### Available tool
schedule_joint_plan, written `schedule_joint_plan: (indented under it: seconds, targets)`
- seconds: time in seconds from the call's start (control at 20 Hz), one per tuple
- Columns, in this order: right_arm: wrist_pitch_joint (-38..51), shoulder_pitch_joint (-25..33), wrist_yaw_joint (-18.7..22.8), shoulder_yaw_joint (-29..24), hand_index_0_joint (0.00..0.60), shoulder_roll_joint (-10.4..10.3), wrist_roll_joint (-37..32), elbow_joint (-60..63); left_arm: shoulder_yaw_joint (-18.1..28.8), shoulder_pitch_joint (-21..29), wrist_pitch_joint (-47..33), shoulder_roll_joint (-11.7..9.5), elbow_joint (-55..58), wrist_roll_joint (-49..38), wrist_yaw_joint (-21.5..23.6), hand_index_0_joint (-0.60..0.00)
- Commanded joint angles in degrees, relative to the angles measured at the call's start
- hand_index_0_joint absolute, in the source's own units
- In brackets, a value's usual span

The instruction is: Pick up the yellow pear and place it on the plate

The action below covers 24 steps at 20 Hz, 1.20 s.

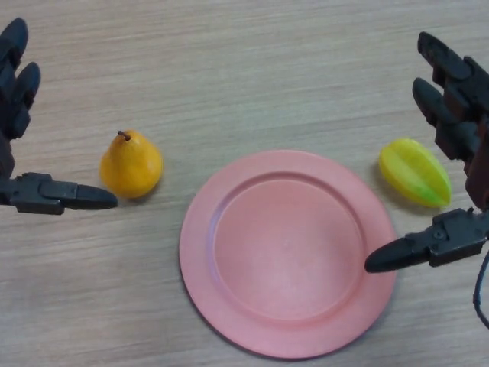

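The table [252, 69] is lit brightly and evenly by soft light from above. Shadows are short and faint with diffuse edges: a thin dark fringe hugs the pear [131, 167] along its lower right side, another sits under the left edge of the star fruit [416, 172], and a narrow one runs along the plate [199, 252] at its lower left rim. The plate's middle carries a pale, dull sheen
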<state>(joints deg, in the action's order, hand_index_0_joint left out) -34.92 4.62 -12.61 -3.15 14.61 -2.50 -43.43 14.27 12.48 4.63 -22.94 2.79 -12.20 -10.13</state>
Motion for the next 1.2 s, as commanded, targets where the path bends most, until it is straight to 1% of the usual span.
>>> schedule_joint_plan:
  seconds: [0.05,0.1,0.15,0.2,0.35,0.45,0.5,0.55,0.6,0.7,0.8,0.95,1.0,1.05,1.1,1.15,1.2]
  targets:
    - [6.04,1.62,2.68,-4.05,0.0,0.87,-2.24,-4.38,2.15,4.0,-11.74,-3.2,-1.17,1.9,1.66,0.0]
    - [7.61,1.03,2.73,-4.22,0.0,1.24,-1.69,-4.27,1.26,5.36,-14.37,-3.21,-5.46,2.71,1.89,0.0]
    - [8.41,0.48,2.68,-4.38,0.0,1.22,-1.4,-4.18,0.78,6.34,-15.38,-3.31,-8.24,2.76,1.77,0.0]
    - [8.41,-0.34,2.6,-4.91,0.0,1.04,-1.55,-4.66,0.0,8.28,-17.56,-3.52,-13.52,2.96,1.73,0.0]
    - [5.75,-0.83,2.88,-5.78,0.0,1.04,-2.87,-6.35,-1.79,11.66,-19.28,-3.56,-22.13,2.78,0.94,0.0]
    - [4.88,-0.82,2.75,-5.82,0.0,1.49,-2.21,-7.05,-3.49,13.55,-21.71,-3.1,-27.37,4.94,1.04,0.0]
    - [5.2,-1.1,1.98,-6.25,0.0,1.76,-1.79,-7.45,-4.45,14.69,-23.52,-2.14,-30.6,6.12,1.43,0.0]
    - [5.38,-1.26,1.56,-6.52,0.0,1.84,-1.59,-7.64,-5.08,15.28,-24.51,-1.81,-32.33,7.1,1.59,0.0]
    - [5.13,-1.25,0.95,-7.09,0.0,2.02,-1.31,-8.16,-5.69,16.9,-26.85,-1.33,-36.32,8.83,2.4,0.0]
    - [4.94,-1.82,0.47,-7.69,0.0,1.79,-1.11,-9.12,-6.1,19.06,-30.27,-0.47,-42.06,9.37,3.46,0.0]
    - [2.48,-1.79,0.21,-8.54,0.0,1.61,-2.24,-10.64,-6.92,21.36,-34.46,-0.05,-48.28,10.85,5.11,0.0]
    - [1.68,-1.73,0.1,-9.22,0.0,1.99,-2.34,-11.07,-7.52,24.59,-38.43,0.28,-54.76,11.34,5.47,0.0]
    - [1.84,-2.21,0.09,-9.34,0.0,1.91,-2.08,-11.03,-8.16,25.73,-40.16,0.36,-57.15,12.69,6.01,0.0]
    - [1.9,-2.3,0.08,-9.37,0.0,1.9,-2.03,-11.03,-8.26,25.95,-40.62,0.41,-57.66,13.03,6.27,-0.049]
    - [1.78,-2.34,0.05,-9.45,0.0,1.9,-2.02,-11.1,-8.24,26.32,-41.14,0.55,-58.38,13.1,6.39,-0.2]
    - [1.7,-2.36,0.02,-9.49,0.0,1.92,-1.96,-11.14,-8.19,26.66,-41.57,0.71,-59.08,13.04,6.38,-0.299]
    - [1.82,-2.38,-0.14,-9.56,0.0,2.02,-1.67,-11.03,-8.37,27.47,-42.88,1.02,-61.17,13.62,7.17,-0.449]
